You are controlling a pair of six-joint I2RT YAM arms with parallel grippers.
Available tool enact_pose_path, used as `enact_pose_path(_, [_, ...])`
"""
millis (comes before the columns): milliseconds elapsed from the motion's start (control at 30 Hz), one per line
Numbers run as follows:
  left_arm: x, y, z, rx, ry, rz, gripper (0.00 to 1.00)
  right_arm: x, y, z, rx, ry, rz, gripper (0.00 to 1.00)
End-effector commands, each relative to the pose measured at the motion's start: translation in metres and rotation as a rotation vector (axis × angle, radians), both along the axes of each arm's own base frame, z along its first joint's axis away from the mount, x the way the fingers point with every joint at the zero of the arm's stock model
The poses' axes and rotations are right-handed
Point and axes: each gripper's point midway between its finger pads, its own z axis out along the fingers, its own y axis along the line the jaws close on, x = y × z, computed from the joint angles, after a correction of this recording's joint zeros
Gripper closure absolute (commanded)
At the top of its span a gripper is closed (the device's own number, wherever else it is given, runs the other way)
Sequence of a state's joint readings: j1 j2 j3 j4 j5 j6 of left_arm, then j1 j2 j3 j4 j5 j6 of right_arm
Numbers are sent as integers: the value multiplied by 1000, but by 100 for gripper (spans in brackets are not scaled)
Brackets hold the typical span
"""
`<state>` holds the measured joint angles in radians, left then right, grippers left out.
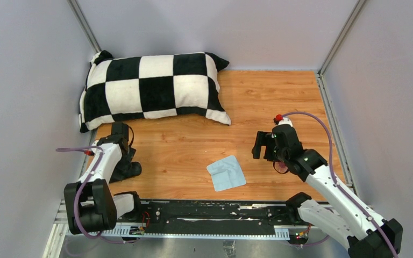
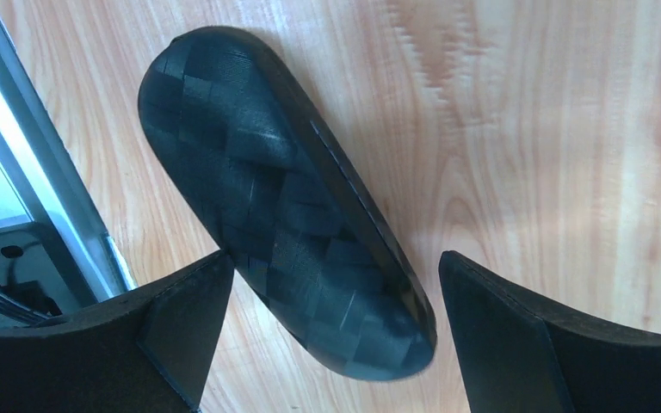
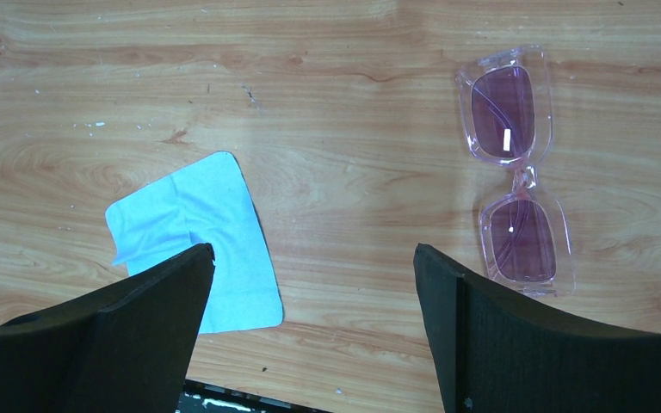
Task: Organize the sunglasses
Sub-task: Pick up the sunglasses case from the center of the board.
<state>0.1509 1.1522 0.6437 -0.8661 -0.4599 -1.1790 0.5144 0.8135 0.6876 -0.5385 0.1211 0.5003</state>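
Right wrist view is showing the sunglasses (image 3: 523, 178) lying flat on the wooden table (image 1: 193, 145), out to one side of the right pincer (image 3: 312, 251) and apart from its nearer finger. That pincer is hanging wide open over bare wood and is holding nothing. A light blue cloth (image 3: 196, 225) is lying spread on the other side, with one corner passing behind the other finger. Whether the temples of the glasses are folded is hard to tell.

On the left wrist view, the left pincer (image 2: 334, 258) is also gaping wide with nothing in its hold, and its fingers are straddling one end of the black case (image 2: 284, 198). The case is lying on the table with its woven-looking shell up, and it is looking closed. One finger is sitting very near the shell; whether it is touching, I cannot tell.

From above, the case and the glasses are lying well apart, at opposite sides of the table, with the cloth between them and a checkered pillow (image 1: 150, 88) at the far side.

Judging by this, the task is barely getting going: nothing is being put away yet. What is remaining is likely opening the case, picking up the glasses, laying them inside and shutting it.
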Motion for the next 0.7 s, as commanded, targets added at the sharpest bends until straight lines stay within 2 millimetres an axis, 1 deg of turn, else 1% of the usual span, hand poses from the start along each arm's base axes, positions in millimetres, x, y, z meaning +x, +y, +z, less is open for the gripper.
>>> enact_pose_path(0, [-1, 5, -15, 9, 6, 53, 9, -5, -3, -14, -4, 39, -14, 8])
enact_pose_path(33, [0, 4, -18, 3, 11, 48, 11, -6, -3, -15, -2, 45, -16, 8])
enact_pose_path(100, [0, 3, -24, -5, 26, 37, 20, -6, -3, -20, -5, 63, -18, 8])
enact_pose_path(200, [6, 1, -30, -18, 27, 7, 29, -5, -3, -22, -8, 78, -32, 9])
enact_pose_path(367, [18, -11, -37, -91, 45, -81, 35, 2, -2, -18, -9, 63, -44, 9])
enact_pose_path(467, [25, -18, -41, -134, 48, -145, 39, 7, -6, -17, -49, 54, -47, 9])
enact_pose_path(500, [26, -19, -42, -140, 51, -158, 46, 9, -7, -16, -59, 49, -47, 9])
enact_pose_path(533, [27, -22, -43, -151, 57, -175, 50, 9, -8, -15, -69, 48, -43, 9])
enact_pose_path(633, [32, -33, -42, -176, 54, -241, 56, 11, -8, -13, -80, 44, -31, 9])
enact_pose_path(667, [37, -38, -40, -173, 37, -278, 57, 11, -7, -13, -80, 43, -28, 9])
